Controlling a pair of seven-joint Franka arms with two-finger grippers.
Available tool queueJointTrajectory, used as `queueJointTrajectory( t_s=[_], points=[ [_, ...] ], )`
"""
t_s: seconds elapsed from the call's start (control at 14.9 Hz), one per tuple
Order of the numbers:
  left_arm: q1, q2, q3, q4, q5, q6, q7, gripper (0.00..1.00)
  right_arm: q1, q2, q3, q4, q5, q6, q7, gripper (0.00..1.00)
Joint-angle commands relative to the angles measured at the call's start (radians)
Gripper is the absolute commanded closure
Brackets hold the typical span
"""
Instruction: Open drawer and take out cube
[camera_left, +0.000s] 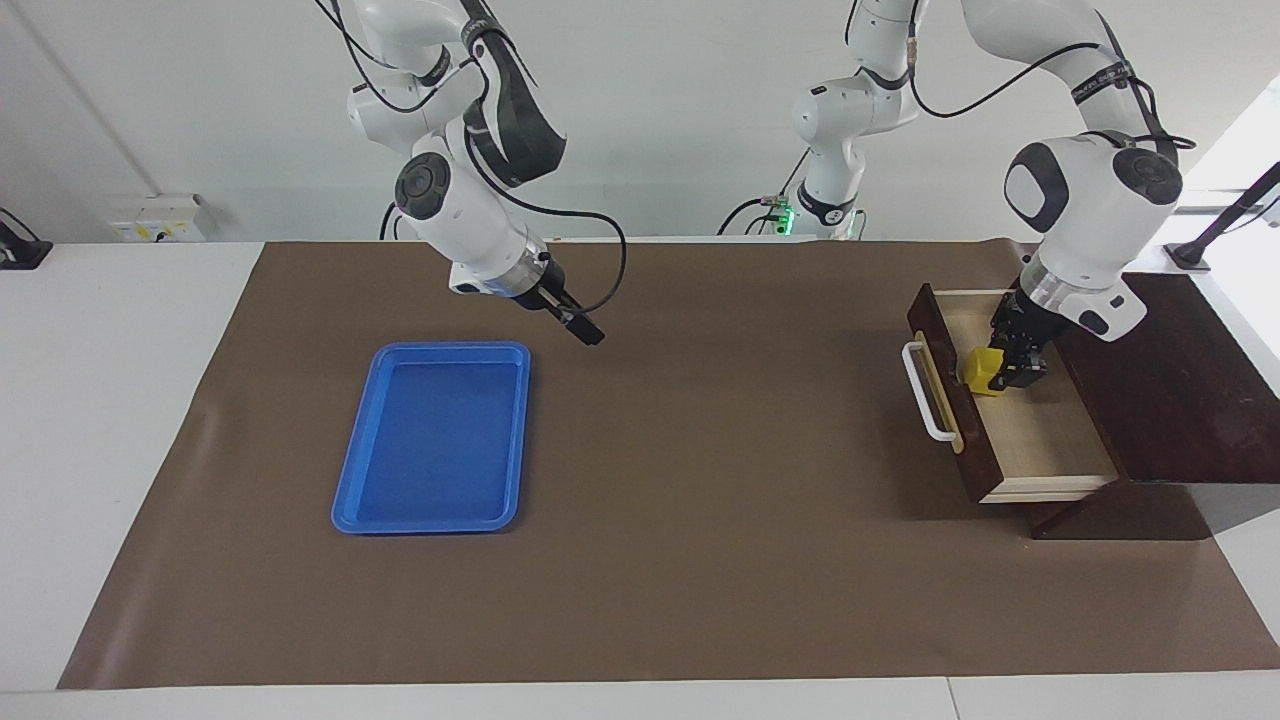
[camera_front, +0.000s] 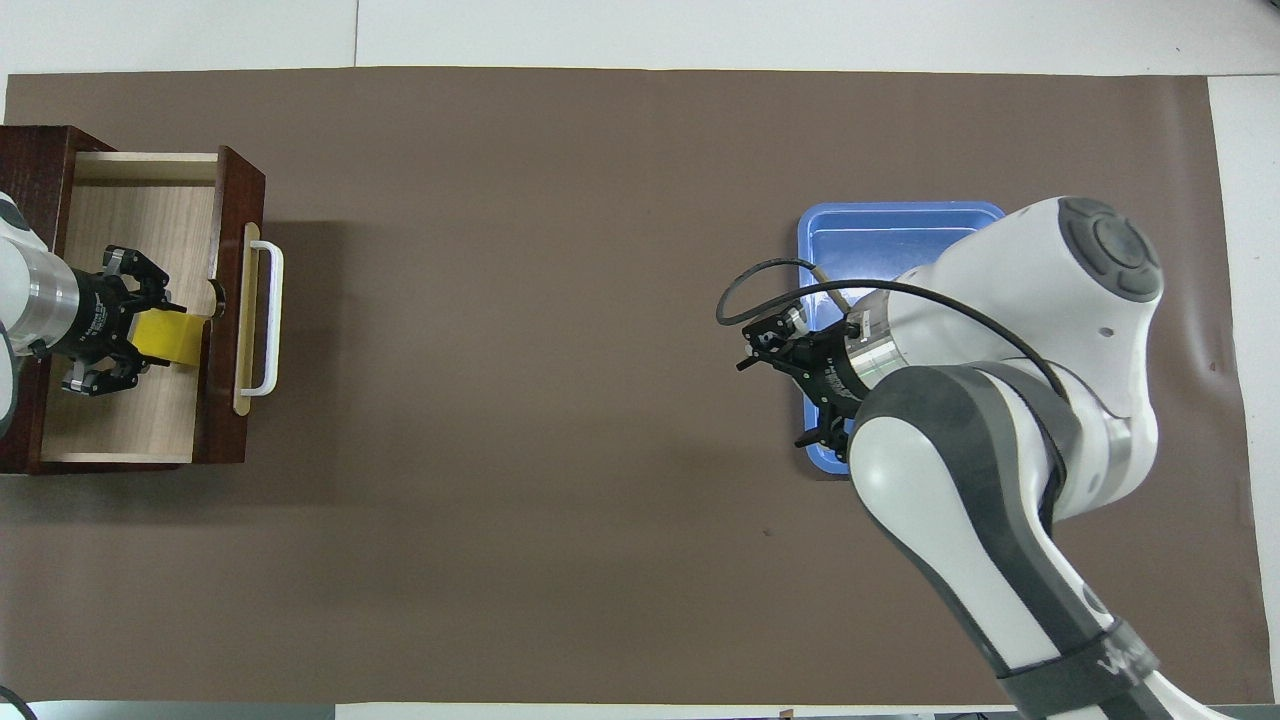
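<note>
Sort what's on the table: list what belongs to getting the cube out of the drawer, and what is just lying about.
Belongs to the job:
- drawer, pulled open
- yellow cube, in the drawer
- left gripper, jaws shut on the cube

Just lying about:
- blue tray, empty
- right gripper, in the air beside the tray, holding nothing

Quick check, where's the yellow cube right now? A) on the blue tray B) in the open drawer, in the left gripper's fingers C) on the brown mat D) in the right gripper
B: the cube sits inside the open drawer with the left gripper shut on it.
</note>
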Motion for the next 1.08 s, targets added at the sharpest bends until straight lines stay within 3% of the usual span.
queueJointTrajectory(
  t_s=[0.0, 0.13, 0.27, 0.54, 0.81, 1.01],
  points=[
    [-0.005, 0.021, -0.012, 0.145, -0.012, -0.092, -0.022, 1.00, 0.005, -0.017, -0.004, -0.033, 0.068, 0.029, 0.025, 0.00],
    [-0.049, 0.038, -0.018, 0.254, -0.013, -0.193, -0.109, 1.00, 0.010, -0.017, -0.004, -0.033, 0.070, 0.029, 0.026, 0.00],
    [-0.144, 0.039, -0.018, 0.283, 0.003, -0.217, -0.337, 1.00, 0.010, -0.017, -0.004, -0.031, 0.071, 0.029, 0.029, 0.00],
    [-0.316, 0.032, -0.019, 0.276, 0.048, -0.247, -0.599, 1.00, 0.015, -0.013, -0.004, -0.024, 0.073, 0.032, 0.052, 0.00],
    [-0.431, 0.007, -0.026, 0.227, 0.001, -0.304, -0.837, 1.00, 0.016, -0.013, -0.004, -0.031, 0.083, 0.076, 0.109, 0.00],
    [-0.525, 0.019, -0.027, 0.201, -0.001, -0.257, -0.925, 1.00, 0.021, -0.016, -0.004, -0.054, 0.154, 0.105, 0.115, 0.00]
  ],
)
